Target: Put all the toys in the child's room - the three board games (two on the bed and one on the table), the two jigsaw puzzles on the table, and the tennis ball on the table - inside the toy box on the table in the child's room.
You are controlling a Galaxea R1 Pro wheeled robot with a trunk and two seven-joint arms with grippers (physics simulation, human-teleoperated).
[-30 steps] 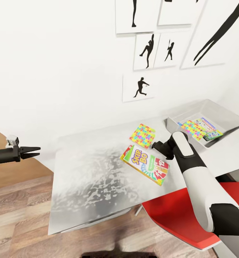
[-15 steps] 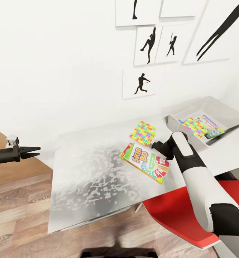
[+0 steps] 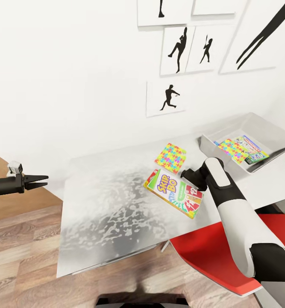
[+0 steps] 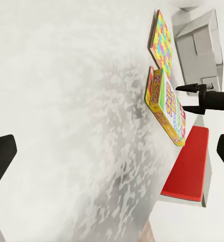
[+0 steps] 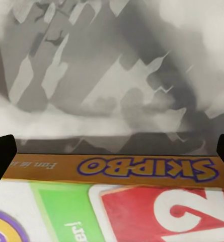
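Skip-Bo box (image 5: 142,201) lettering close-up, toy box (image 3: 262,132) overhead

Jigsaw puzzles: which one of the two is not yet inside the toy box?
The jigsaw puzzle lying flat on the table, just beyond the Skip-Bo box. The other puzzle already lies in the toy box.

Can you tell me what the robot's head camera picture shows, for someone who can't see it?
The robot's right gripper hovers over a Skip-Bo box lying on a grey table. A jigsaw puzzle lies beside it, and a toy box at the far right already holds colourful toys. The left gripper hangs open off the table's left edge.
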